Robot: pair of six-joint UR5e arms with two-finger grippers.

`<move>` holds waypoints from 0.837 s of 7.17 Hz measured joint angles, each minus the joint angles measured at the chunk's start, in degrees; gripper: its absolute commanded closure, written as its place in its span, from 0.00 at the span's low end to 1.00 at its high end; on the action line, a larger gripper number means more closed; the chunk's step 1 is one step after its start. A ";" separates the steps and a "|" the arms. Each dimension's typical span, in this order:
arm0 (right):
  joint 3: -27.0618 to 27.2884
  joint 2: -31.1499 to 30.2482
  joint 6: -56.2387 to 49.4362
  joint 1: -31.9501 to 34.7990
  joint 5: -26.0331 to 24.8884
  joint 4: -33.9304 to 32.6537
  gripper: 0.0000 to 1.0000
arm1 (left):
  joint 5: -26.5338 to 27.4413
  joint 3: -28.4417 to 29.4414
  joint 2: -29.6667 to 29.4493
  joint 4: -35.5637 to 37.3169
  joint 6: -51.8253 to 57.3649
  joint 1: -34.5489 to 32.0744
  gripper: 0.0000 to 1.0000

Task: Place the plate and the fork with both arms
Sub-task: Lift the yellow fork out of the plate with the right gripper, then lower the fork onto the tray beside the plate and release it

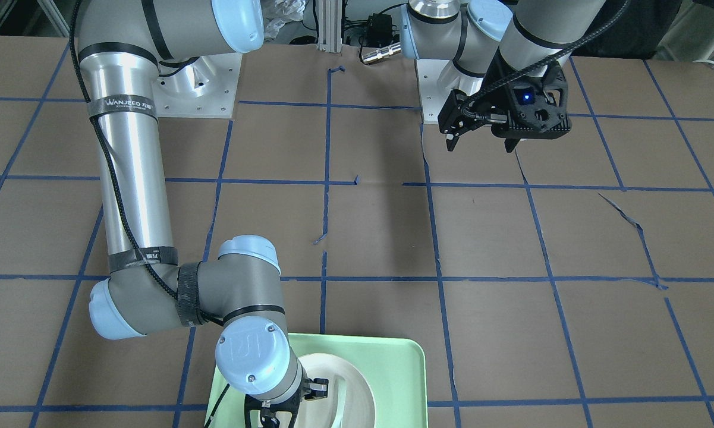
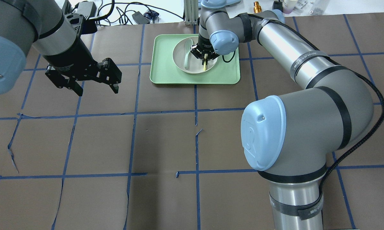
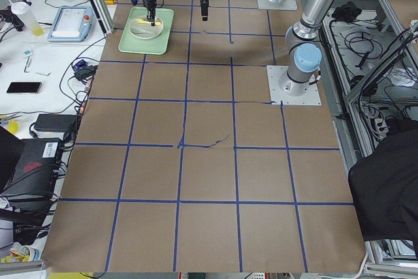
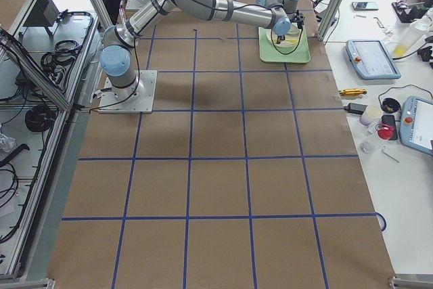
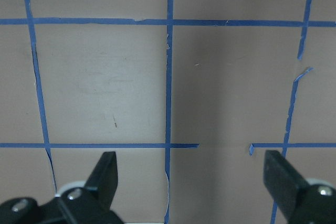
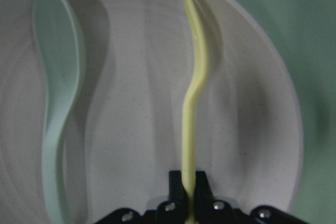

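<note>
The off-white plate (image 2: 180,61) sits in the mint-green tray (image 2: 166,74) at the table's far side. My right gripper (image 2: 205,57) is down over the plate and shut on one end of the pale-yellow fork (image 6: 194,77). The fork's other end points away across the plate (image 6: 131,108). I cannot tell whether that end touches the plate. In the right wrist view the right gripper (image 6: 189,183) pinches the fork between closed jaws. My left gripper (image 2: 97,91) is open and empty, hovering above bare table left of the tray. The left wrist view also shows the left gripper (image 5: 191,174) open.
A pale teal spoon (image 6: 55,77) lies in the plate beside the fork, also seen from overhead (image 2: 187,54). The right arm's big elbow (image 2: 294,127) hangs over the near right of the table. Cables and small items lie beyond the far edge.
</note>
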 measured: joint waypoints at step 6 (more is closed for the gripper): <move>4.38 -5.15 -9.83 -4.57 -0.56 0.24 1.00 | 0.00 0.07 -0.05 0.08 0.16 0.00 0.00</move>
